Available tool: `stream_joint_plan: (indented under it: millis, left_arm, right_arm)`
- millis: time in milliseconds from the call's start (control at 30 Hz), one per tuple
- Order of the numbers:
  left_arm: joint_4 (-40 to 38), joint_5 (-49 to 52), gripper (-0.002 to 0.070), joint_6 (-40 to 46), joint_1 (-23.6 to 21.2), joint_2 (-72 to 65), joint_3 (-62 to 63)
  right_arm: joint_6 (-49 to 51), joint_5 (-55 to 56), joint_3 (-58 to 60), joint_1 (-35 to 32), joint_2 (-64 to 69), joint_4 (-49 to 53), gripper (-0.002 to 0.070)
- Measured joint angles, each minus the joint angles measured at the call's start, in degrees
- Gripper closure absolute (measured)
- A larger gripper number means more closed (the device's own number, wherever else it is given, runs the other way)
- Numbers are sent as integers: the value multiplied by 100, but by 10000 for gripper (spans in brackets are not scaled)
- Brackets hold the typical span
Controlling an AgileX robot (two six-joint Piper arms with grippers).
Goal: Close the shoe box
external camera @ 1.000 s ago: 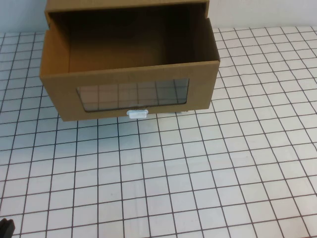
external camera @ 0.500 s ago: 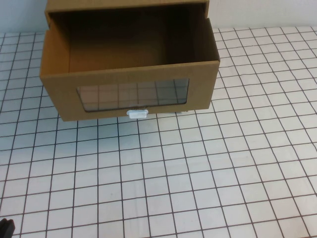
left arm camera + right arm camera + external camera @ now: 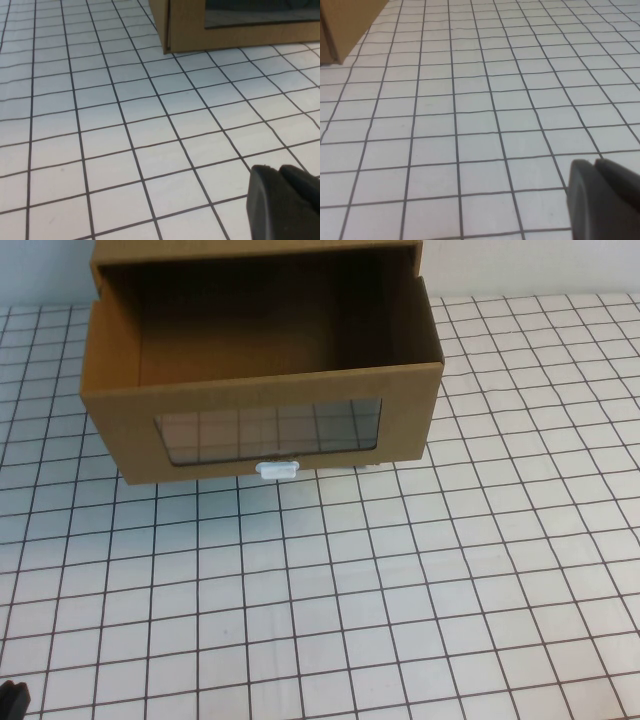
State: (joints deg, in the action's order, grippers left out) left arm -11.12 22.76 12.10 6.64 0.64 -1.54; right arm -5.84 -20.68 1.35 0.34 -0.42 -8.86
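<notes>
The shoe box point(image 3: 120, 430) is brown cardboard and stands at the far middle-left of the table. Its drawer is pulled out toward me and is empty inside. The drawer front has a clear window point(image 3: 268, 430) with a small white pull tab point(image 3: 277, 469) below it. My left gripper point(image 3: 277, 170) is shut and empty, low over the table near the front left corner; only a black bit of it point(image 3: 12, 698) shows in the high view. The box's corner point(image 3: 185, 30) lies far ahead of it. My right gripper point(image 3: 594, 164) is shut and empty, out of the high view, with the box's edge point(image 3: 342, 25) far off.
The table point(image 3: 400, 590) is white with a black grid. The box's outer sleeve point(image 3: 250, 248) stands at the far edge against a pale wall.
</notes>
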Motion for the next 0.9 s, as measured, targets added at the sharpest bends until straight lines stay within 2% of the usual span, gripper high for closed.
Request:
stream_joint_plan:
  millis: [600, 900]
  left_arm:
    - [0, -12, 679, 0, 0, 0, 0]
    - [0, -868, 679, 0, 0, 0, 0]
  right_arm:
    - [0, 170, 0, 0, 0, -9, 689]
    - [0, 1733, 0, 0, 0, -9, 690]
